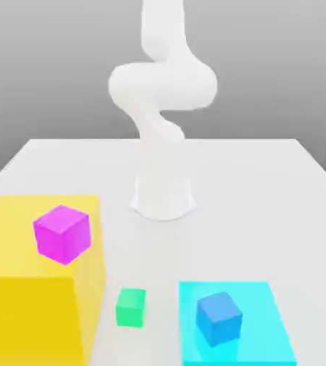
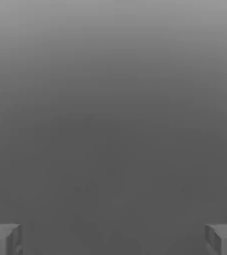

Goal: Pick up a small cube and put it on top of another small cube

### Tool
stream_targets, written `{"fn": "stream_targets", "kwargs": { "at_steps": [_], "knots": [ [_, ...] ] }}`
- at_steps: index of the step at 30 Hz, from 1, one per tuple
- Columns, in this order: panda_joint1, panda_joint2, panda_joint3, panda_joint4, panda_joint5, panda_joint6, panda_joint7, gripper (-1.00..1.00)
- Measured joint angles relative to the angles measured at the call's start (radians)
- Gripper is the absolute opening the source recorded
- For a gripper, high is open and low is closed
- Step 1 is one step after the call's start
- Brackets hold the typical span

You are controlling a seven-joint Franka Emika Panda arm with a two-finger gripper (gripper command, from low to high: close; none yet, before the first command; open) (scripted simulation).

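across the whole scene i see the tabletop [image 1: 266, 186], a flat, matte, pale grey slab that narrows toward the far edge against a plain grey backdrop. on it, at the middle back, stands the arm [image 1: 162, 114], smooth white and rounded, rising from a flared cylindrical base and twisting upward in soft bulging curves. next in size is the yellow block [image 1: 30, 307], a big boxy solid with a flat top and sharp edges, at the exterior view's left front. the cyan pad [image 1: 266, 343] is a thin, flat square lying on the tabletop at the exterior view's right front. the magenta cube [image 1: 62, 234] sits on top of the yellow block, plain-faced and turned a little. the blue cube [image 1: 219, 317] rests on the cyan pad, also turned slightly. the small cube [image 1: 131, 307], plain green and smooth, sits on the bare tabletop between the yellow block and the cyan pad, touching neither. in the hand view i see the pincer [image 2: 113, 239] spread wide, its two blocky grey fingertips [image 2: 3, 239] far apart, with nothing between them.
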Motion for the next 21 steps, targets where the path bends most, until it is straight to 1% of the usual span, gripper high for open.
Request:
{"fn": "stream_targets", "kwargs": {
  "at_steps": [12,21],
  "knots": [
    [-0.170,0.297,0.120,-0.149,0.047,0.179,0.489,0.00],
    [-0.272,0.520,0.194,-0.259,0.028,0.312,0.889,0.00]
  ]
}}
